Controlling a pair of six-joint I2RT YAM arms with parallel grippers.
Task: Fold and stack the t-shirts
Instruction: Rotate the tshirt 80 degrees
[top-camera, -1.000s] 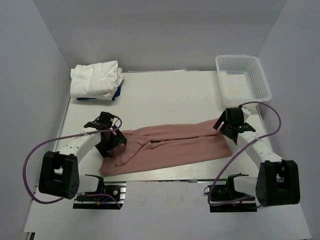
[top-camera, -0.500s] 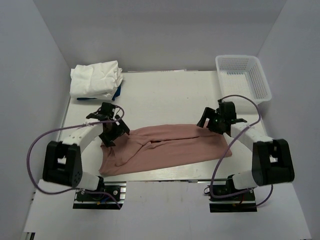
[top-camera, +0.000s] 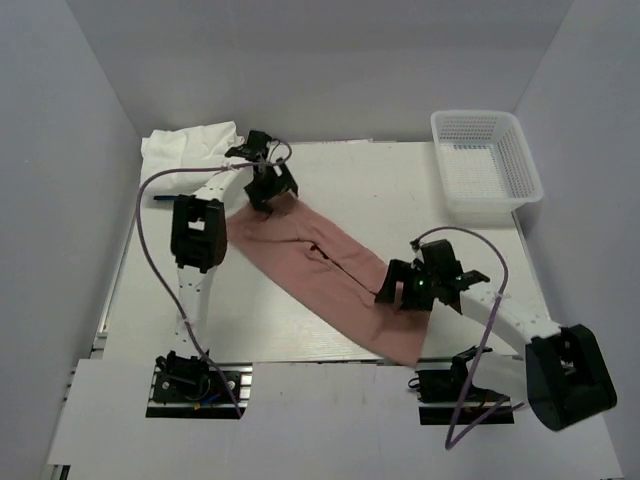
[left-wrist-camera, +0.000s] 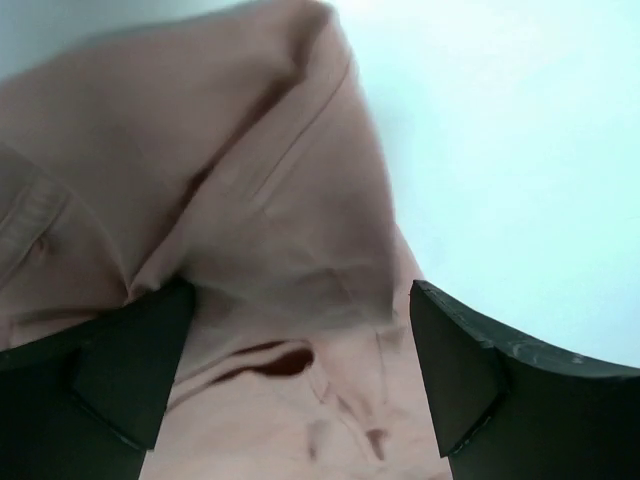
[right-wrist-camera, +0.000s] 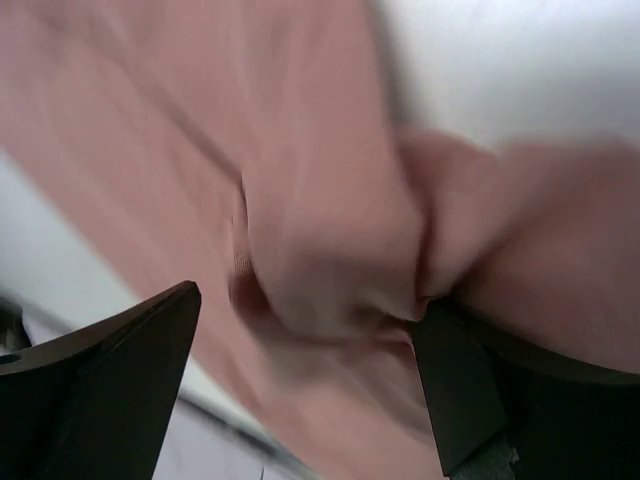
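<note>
The dusty pink t-shirt (top-camera: 325, 262) lies stretched in a long diagonal band from far left to the near right edge of the table. My left gripper (top-camera: 270, 190) is at its far end, jaws apart, with wrinkled pink cloth (left-wrist-camera: 250, 150) between the fingers (left-wrist-camera: 470, 380). My right gripper (top-camera: 398, 292) is over its near end, jaws apart, with a bunched fold of the pink cloth (right-wrist-camera: 320, 230) between the fingers (right-wrist-camera: 480, 400). Plain white t-shirts (top-camera: 185, 148) lie in a pile at the far left corner, partly behind the left arm.
A white mesh basket (top-camera: 520, 160) stands at the far right corner. The shirt's near end (top-camera: 400, 345) reaches the table's front edge. Grey walls close in the table on both sides.
The pink shirt has swung from lying across the table to a diagonal. My left gripper went far back toward the white pile with its end; my right gripper came nearer and to the left.
</note>
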